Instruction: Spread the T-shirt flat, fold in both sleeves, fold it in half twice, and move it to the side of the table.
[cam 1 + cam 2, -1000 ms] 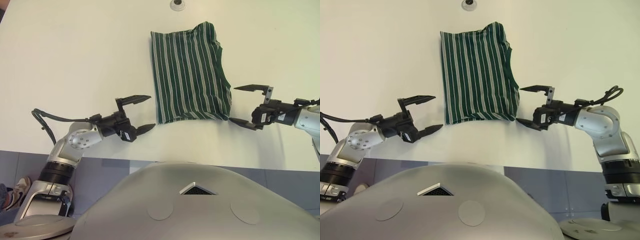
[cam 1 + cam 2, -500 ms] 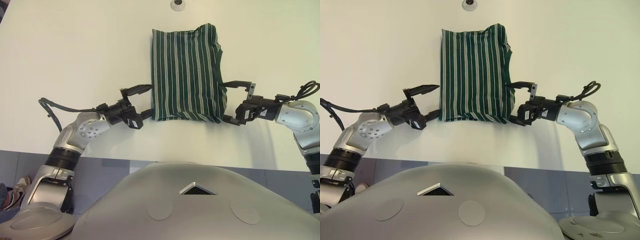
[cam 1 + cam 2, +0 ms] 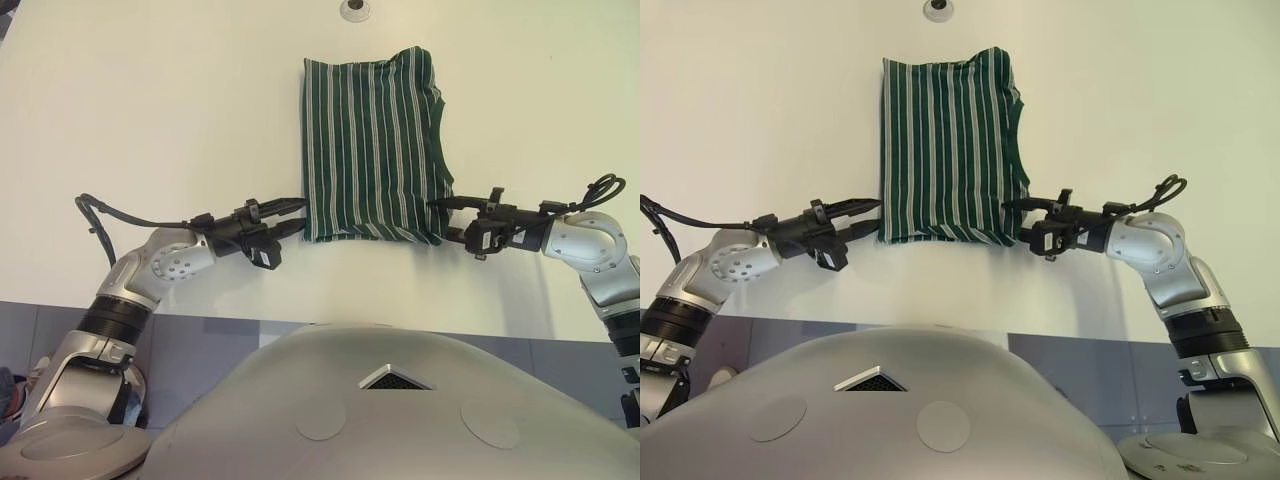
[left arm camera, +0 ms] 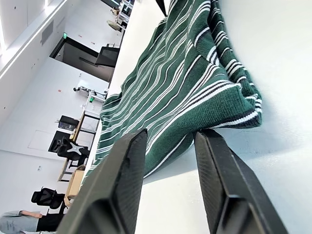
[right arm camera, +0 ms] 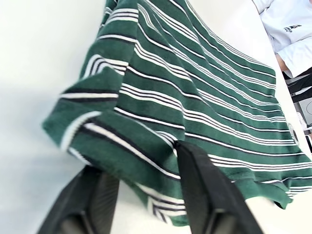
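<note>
One green knit T-shirt [image 3: 372, 150] with thin white stripes lies folded into a rectangle on the white surface [image 3: 150, 100]. Its long axis and its stripes run from 6 to 12 o'clock, with the rumpled end toward 12. At its 7 o'clock corner the left gripper [image 3: 300, 214] pinches the near hem between almost closed fingers. At its 5 o'clock corner the right gripper [image 3: 440, 220] likewise clamps the folded edge.

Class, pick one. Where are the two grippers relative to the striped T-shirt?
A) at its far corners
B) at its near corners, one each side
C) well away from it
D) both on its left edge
B: the left gripper and right gripper sit at the near corners of the T-shirt.
</note>
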Motion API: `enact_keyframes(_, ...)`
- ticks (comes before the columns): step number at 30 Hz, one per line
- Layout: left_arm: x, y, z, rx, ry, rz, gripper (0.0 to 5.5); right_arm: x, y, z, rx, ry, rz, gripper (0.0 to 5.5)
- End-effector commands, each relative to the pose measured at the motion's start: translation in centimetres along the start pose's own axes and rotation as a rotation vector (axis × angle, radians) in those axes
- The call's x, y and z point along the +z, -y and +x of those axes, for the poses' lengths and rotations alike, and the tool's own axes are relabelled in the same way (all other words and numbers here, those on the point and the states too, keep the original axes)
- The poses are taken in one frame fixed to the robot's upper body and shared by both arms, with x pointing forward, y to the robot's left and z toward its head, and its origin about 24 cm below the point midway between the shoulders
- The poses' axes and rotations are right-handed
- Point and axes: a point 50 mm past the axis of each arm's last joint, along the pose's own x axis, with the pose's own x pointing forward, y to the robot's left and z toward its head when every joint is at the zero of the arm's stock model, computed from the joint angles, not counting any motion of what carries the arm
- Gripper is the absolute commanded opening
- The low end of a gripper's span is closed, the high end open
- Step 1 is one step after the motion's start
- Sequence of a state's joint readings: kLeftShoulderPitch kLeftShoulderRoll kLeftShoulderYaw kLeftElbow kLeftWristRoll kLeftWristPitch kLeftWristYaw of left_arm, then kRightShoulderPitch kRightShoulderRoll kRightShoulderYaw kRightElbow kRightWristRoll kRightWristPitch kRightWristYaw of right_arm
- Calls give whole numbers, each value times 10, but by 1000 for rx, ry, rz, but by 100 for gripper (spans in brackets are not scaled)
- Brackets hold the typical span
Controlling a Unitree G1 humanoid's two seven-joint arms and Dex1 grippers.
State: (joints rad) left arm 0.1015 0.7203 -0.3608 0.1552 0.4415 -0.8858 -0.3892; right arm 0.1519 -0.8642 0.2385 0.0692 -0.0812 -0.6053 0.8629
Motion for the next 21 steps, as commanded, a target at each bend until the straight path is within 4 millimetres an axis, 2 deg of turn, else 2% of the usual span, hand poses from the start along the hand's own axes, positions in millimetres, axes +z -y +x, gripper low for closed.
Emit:
enact_keyframes(1, -5, 22, -7, -134, -50, -49, 92, -8, -9, -2, 63, -64, 26, 110)
enact_keyframes(7, -5, 19, -5, -121, -49, -49, 16, -8, -9, -2, 63, -63, 27, 4)
enact_keyframes(8, -5, 19, -5, -121, -48, -49, 2, -8, -9, -2, 63, -62, 26, 0)
enact_keyframes(16, -5, 24, -4, -155, -46, -48, 2, -8, -8, -2, 63, -62, 24, 0)
enact_keyframes(20, -5, 19, -5, -101, -51, -53, 2, -8, -7, -2, 62, -61, 23, 0)
enact_keyframes(21, -5, 19, -7, -105, -60, -50, 24, -8, -8, -3, 60, -62, 26, 0)
